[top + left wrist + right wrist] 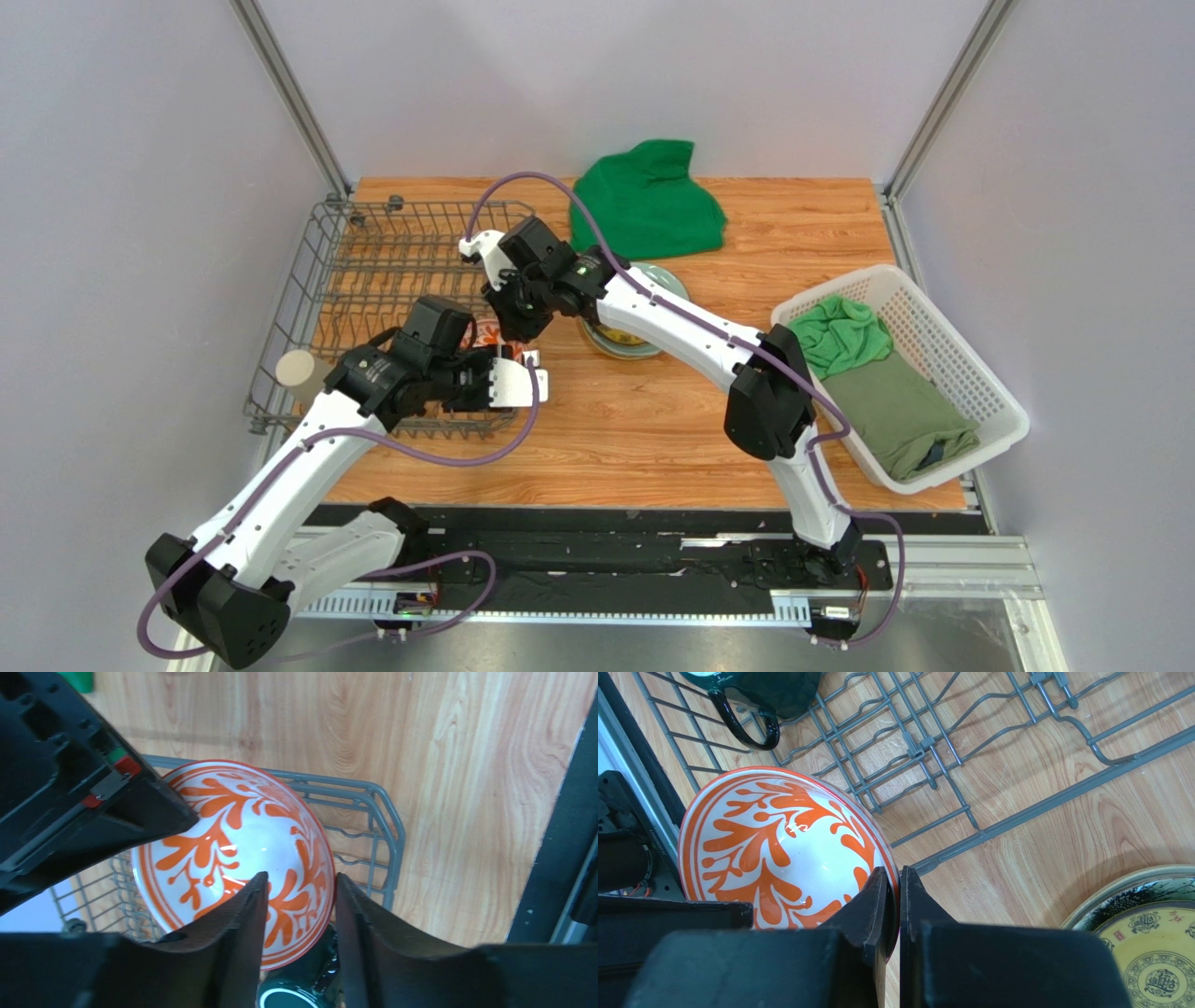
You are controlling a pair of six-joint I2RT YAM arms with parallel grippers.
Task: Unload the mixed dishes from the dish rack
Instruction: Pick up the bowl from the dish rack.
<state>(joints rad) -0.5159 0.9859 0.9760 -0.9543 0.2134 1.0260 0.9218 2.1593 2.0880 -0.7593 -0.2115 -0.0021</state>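
Wooden surface between grey walls: dish rack on the left, white basket on the right.
Red-and-white bowl is at the rack's near right corner. The right gripper jaws pinch its rim; the left gripper jaws stand parted over it. Only the wrist views show the dark teal mug beside it.

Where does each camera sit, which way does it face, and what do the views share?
Top external: above and behind the bases, looking down on the table; both arms show, dish rack at left.
Left wrist: on the left arm, facing down past the open left gripper at the red-and-white bowl.
Right wrist: on the right arm, facing down past the right gripper, shut on that bowl's rim.
Shared: both wrist views show the bowl and dark teal mug.
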